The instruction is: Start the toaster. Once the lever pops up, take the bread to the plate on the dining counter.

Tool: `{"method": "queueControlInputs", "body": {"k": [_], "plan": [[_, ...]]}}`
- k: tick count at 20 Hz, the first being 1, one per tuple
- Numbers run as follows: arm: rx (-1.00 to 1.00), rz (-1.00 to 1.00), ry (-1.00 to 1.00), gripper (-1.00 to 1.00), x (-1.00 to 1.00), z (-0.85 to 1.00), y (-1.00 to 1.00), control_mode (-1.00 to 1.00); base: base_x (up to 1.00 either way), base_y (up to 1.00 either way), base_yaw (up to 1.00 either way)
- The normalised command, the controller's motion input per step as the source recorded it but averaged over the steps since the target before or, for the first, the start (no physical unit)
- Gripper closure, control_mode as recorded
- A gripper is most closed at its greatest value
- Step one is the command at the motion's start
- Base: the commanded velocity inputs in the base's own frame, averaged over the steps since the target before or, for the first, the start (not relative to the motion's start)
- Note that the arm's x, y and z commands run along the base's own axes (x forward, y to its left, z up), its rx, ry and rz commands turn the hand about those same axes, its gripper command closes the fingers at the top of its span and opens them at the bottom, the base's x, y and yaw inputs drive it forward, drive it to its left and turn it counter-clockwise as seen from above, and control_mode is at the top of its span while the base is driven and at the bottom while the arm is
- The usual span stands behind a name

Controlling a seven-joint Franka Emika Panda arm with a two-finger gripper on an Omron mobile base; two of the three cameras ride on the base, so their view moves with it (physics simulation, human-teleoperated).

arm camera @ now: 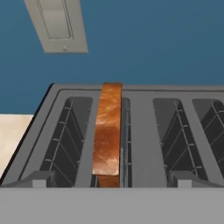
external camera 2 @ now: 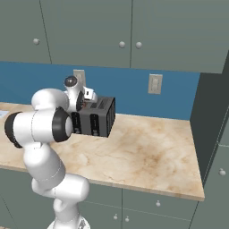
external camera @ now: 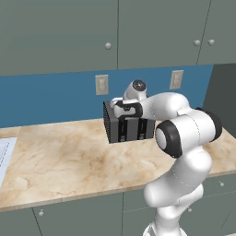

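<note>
**Bread sitting in the toaster, gripper parked above it**

The small dark grey boxy toaster with ribbed sides (external camera: 126,124) sits on the beige marble-look countertop (external camera: 69,161), back against the blue wall (external camera: 46,97). The white arm's gripper (external camera: 126,110) hangs right over its top, near the front edge. I honestly can't see the fingers in any view (the wrist hides them), but the jaws are spread wide and nothing is held. The brown-crusted slice of bread (arm camera: 108,131) stands on edge in the second slot from the left, crust poking up above the slot. A grey wall outlet plate (arm camera: 57,26) is behind.
</note>
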Motion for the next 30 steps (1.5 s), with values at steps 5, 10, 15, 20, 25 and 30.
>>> {"method": "queueControlInputs", "body": {"k": [5,10,15,20,25,30], "plan": [[0.0,0.0,0.0,-1.0,0.0,-0.05,0.0,-1.0,0.0,0.0,0.0],[0.0,0.0,0.0,-1.0,0.01,-0.01,0.0,-1.0,0.0,0.0,0.0],[0.0,0.0,0.0,-1.0,0.07,-0.04,0.0,-1.0,0.0,0.0,0.0],[0.0,0.0,0.01,-1.0,0.03,-0.01,0.0,-1.0,0.0,0.0,0.0],[0.0,0.0,0.02,-1.0,0.04,-0.04,0.0,-1.0,0.0,0.0,0.0],[0.0,0.0,0.01,-1.0,0.0,-0.03,0.01,-1.0,0.0,0.0,0.0]]}}
